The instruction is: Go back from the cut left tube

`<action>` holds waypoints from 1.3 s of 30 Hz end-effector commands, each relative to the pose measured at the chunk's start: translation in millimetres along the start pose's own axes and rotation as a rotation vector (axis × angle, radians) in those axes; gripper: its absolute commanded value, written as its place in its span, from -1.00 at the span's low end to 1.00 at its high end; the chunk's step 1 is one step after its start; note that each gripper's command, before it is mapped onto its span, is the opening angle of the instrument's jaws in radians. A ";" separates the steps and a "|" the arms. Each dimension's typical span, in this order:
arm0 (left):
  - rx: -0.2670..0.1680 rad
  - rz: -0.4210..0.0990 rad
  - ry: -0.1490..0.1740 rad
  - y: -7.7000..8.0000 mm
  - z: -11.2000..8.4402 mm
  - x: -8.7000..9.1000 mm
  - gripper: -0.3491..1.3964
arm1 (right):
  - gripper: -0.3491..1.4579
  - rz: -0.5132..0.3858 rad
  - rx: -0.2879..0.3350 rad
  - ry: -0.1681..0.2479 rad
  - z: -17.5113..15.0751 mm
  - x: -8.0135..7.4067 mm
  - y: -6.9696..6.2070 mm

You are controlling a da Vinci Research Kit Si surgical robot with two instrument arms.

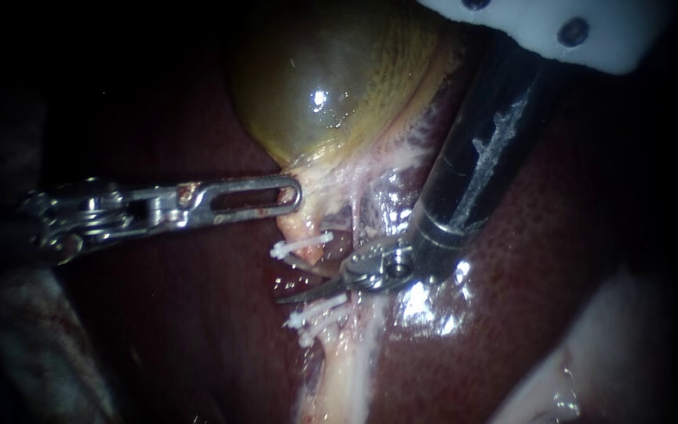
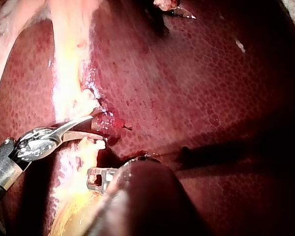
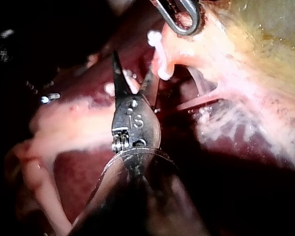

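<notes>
Left instrument (image 1: 296, 192), entering from the left, jaws pinching the pale neck of the gallbladder (image 1: 331, 78). Just below it is the cut left tube (image 1: 301, 232), its long axis running from that neck down over the liver (image 1: 559, 259), its ends parted between an upper clip (image 1: 301, 248) and lower clips (image 1: 315, 312). Right instrument (image 1: 304, 289), bladed jaws slightly spread and holding nothing, lies across that gap. Its shaft leads up and right, the likely line of retreat, away from the tube
</notes>
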 end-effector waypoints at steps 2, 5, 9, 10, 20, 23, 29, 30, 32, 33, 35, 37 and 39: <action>0.000 0.000 0.000 0.0 0.0 0.0 -1.00 | 0.67 -0.002 0.002 0.003 -0.4 0.0 -0.2; 0.000 -0.006 -0.001 -0.1 -0.1 0.0 -1.00 | 0.67 -0.004 -0.003 0.009 -1.3 -0.2 -0.6; -0.001 -0.005 -0.001 -0.1 0.0 0.1 -1.00 | 0.77 -0.004 -0.038 0.024 -2.5 -0.4 -0.7; -0.001 -0.005 -0.001 -0.2 0.0 0.1 -1.00 | 0.78 0.004 -0.050 0.034 -3.0 -0.4 -0.7; -0.002 -0.004 -0.002 -0.4 -0.1 0.2 -1.00 | 0.86 -0.076 -0.140 0.055 -7.0 0.0 -1.4; -0.002 -0.004 -0.002 -0.4 -0.1 0.2 -1.00 | 0.84 -0.091 -0.162 0.048 -8.8 -0.1 -1.8; -0.002 -0.004 -0.002 -0.5 -0.1 0.2 -1.00 | 0.84 -0.123 -0.208 0.047 -11.4 -0.5 -2.4; -0.002 -0.004 -0.002 -0.5 -0.1 0.2 -1.00 | 0.84 -0.131 -0.217 0.050 -11.8 -0.6 -2.4; -0.002 -0.004 -0.002 -0.5 -0.1 0.2 -1.00 | 0.88 -0.137 -0.229 0.056 -12.2 -0.7 -2.5; -0.002 -0.004 -0.002 -0.5 -0.1 0.2 -1.00 | 0.90 -0.151 -0.237 0.061 -12.5 -0.8 -2.4; -0.002 -0.004 -0.002 -0.5 -0.1 0.2 -1.00 | 0.93 -0.164 -0.248 0.066 -12.8 -1.1 -2.1; -0.002 -0.004 -0.002 -0.6 0.0 0.2 -1.00 | 0.95 -0.183 -0.260 0.067 -13.1 -1.4 -1.8; -0.002 -0.003 -0.002 -0.6 0.0 0.2 -1.00 | 0.95 -0.202 -0.271 0.062 -13.4 -1.7 -1.5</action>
